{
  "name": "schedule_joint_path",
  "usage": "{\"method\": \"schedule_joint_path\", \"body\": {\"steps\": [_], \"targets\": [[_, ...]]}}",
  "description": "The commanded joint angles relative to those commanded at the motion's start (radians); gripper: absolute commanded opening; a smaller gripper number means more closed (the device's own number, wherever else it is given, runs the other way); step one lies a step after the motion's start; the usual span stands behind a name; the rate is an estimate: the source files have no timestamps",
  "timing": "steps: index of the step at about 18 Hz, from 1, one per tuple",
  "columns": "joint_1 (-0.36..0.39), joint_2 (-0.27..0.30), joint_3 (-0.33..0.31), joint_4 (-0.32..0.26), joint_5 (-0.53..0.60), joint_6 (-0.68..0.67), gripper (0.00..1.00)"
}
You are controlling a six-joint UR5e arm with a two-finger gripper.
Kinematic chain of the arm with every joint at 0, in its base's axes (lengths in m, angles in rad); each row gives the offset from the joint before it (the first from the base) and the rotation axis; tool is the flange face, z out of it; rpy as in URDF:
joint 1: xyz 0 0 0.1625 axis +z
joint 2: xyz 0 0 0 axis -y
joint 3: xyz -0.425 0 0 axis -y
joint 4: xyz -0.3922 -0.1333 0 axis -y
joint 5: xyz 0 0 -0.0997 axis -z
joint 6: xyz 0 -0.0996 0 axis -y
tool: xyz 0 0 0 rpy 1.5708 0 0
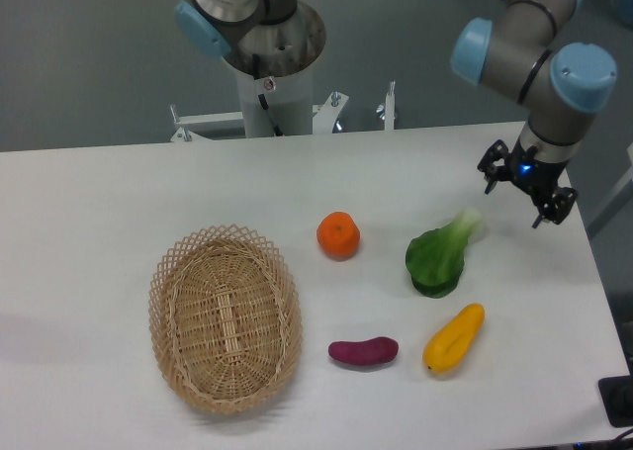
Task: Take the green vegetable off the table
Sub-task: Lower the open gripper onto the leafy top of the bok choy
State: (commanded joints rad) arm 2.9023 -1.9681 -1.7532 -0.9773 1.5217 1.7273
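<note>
I see the white table (pixel 99 203) from above, and I go across it from its left edge to its right edge. Toward the left and near the front edge lies a woven basket (pixel 226 316), long and oval, with nothing in it that I can see. In the middle of the table sits a small orange (pixel 338 234), just past the basket's top right side but not touching it. Below the orange, close to the front edge, lies a little purple eggplant (pixel 363 351) on its side. Next to it on the right is a yellow banana-shaped toy (pixel 454 338), tilted with its top end pointing to the right edge. Just above that toy lies the green vegetable (pixel 438 256), flat on the table, with its dark shiny leaf toward the front and its pale stem pointing up and to the right. It touches nothing else. Near the right edge, up past the stem, hangs my gripper (pixel 521 185) on the gray and blue arm (pixel 534 49). Its two black fingers are spread apart and hold nothing. A small blue light glows on it. It is near the stem but not touching it.
</note>
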Motion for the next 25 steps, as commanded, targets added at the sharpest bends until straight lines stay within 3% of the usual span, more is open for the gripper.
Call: {"method": "schedule_joint_path", "body": {"steps": [4,16,19,21,25], "targets": [[-0.003,0.000,-0.060,0.066,0.034,0.006,1.00],[-0.037,-0.014,-0.117,0.140,0.052,0.034,1.00],[-0.038,-0.017,-0.140,0.195,0.051,0.014,1.00],[-0.040,-0.017,-0.146,0.206,0.048,0.011,0.93],[-0.040,-0.012,-0.144,0.206,0.048,0.011,0.65]]}}
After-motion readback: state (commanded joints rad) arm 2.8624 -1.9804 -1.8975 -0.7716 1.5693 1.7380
